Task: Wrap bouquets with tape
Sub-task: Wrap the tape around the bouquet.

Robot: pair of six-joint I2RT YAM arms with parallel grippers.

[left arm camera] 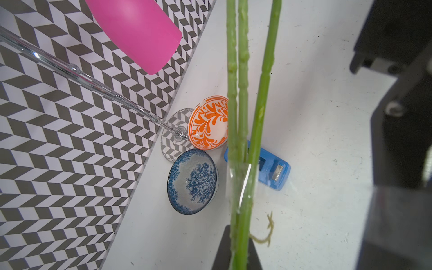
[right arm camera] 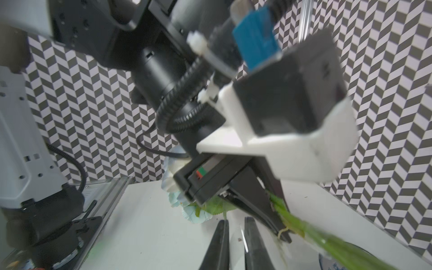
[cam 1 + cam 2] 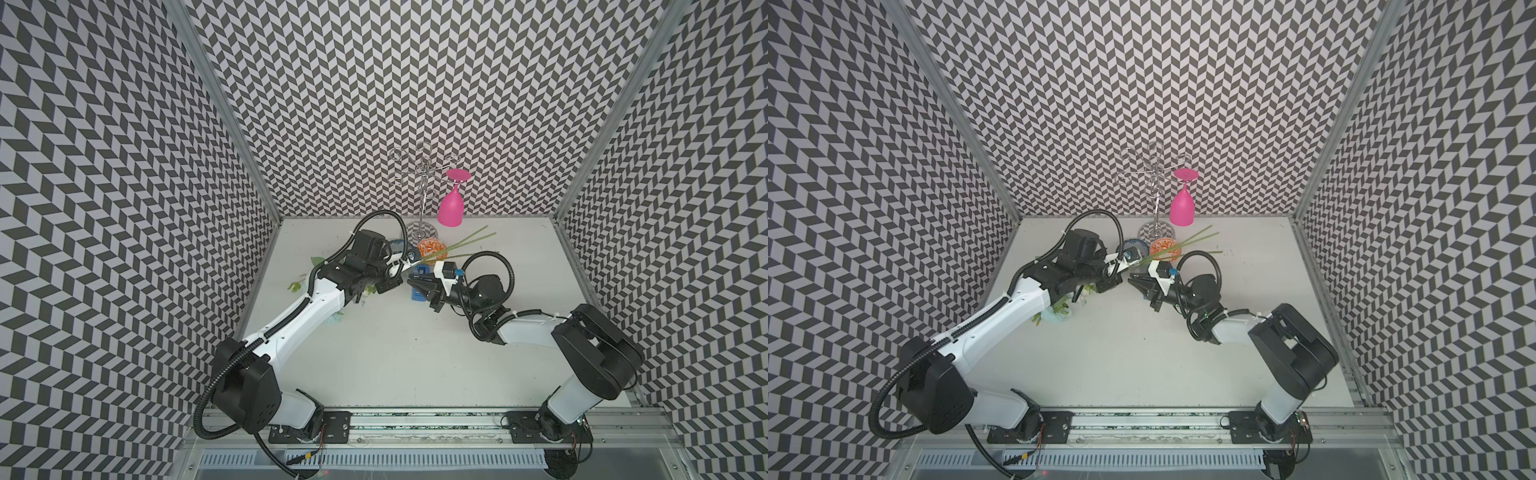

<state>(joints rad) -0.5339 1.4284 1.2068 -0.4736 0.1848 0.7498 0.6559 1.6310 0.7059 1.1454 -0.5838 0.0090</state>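
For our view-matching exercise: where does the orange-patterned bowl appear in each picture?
In a top view: orange bowl near the back wall, by the green stems.
In a top view: orange bowl, same place.
Left wrist: mid-picture, partly behind the stems.
Right wrist: not in it.
Shared landmark: the green stems, in all four.

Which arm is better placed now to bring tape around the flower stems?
Right, probably. The left gripper is shut on the bouquet stems, so it is busy holding them. The right gripper is beside those stems and close to the tape dispenser.
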